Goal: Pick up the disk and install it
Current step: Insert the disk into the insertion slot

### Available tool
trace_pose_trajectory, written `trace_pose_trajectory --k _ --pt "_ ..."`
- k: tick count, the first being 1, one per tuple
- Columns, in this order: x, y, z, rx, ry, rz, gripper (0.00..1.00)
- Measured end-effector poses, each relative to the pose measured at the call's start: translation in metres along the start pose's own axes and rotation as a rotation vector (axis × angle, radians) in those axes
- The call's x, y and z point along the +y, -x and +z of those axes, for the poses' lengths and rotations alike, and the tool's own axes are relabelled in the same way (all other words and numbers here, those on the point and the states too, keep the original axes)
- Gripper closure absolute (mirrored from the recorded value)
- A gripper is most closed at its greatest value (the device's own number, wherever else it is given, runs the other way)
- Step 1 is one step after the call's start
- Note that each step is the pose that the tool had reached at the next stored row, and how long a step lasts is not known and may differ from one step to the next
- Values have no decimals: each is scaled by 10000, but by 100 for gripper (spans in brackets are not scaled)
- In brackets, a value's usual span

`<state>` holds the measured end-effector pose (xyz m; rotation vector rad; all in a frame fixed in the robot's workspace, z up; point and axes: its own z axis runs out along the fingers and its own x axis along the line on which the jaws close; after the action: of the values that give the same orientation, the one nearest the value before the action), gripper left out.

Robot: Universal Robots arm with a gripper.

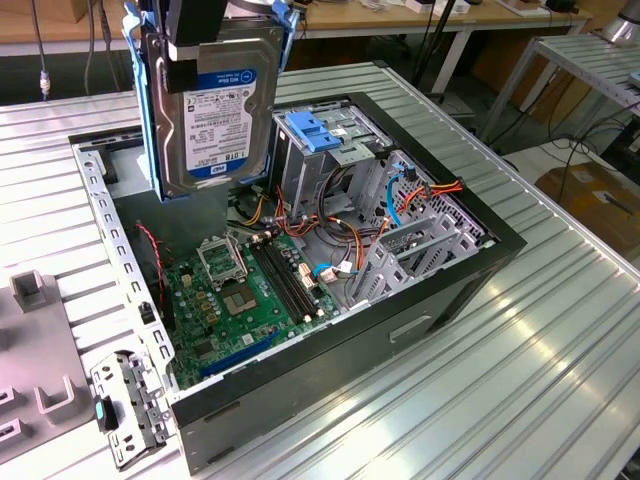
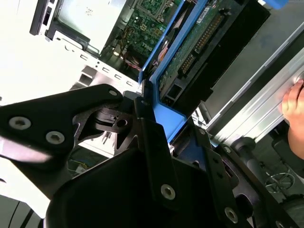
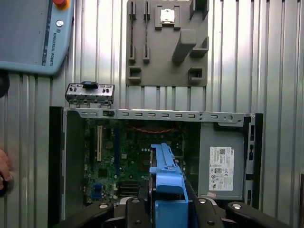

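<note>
Held aloft: the pincer (image 1: 192, 62) is clenched on the disk (image 1: 215, 100), gripping it by its bright blue side rails, and the drive hangs upright above the open computer case (image 1: 500, 242), clear of everything inside. In the exterior view its labelled face is turned to the camera and it hovers over the case's far corner, toward the exterior view's left, right next to the drive cage (image 1: 330, 165) topped by a paler blue bracket (image 1: 313, 130). Below lie the green motherboard (image 1: 250, 295) and a tangle of orange and blue cables (image 1: 400, 195). The case rests on its side on a ribbed metal counter (image 1: 530, 380).

In the second wrist view the black fingers (image 2: 149, 126) clamp the blue rail, with the disk (image 2: 192, 52) showing its circuit-board side. A hand (image 2: 294, 102) rests at the counter's edge.

In the first wrist view the disk (image 3: 166, 173) stands edge-on over the motherboard, beside the grey power supply (image 3: 221, 168). A grey fixture plate (image 3: 166, 45) and a control tablet (image 3: 33, 33) lie on the counter beyond the case.
</note>
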<state>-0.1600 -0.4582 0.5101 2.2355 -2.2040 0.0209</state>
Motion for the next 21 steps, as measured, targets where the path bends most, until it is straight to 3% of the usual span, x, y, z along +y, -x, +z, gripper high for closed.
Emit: trace_pose_trajectory --k 7,21 --pt "1 -63 1 1 0 0 63" --pt "4 -262 5 0 0 0 63"
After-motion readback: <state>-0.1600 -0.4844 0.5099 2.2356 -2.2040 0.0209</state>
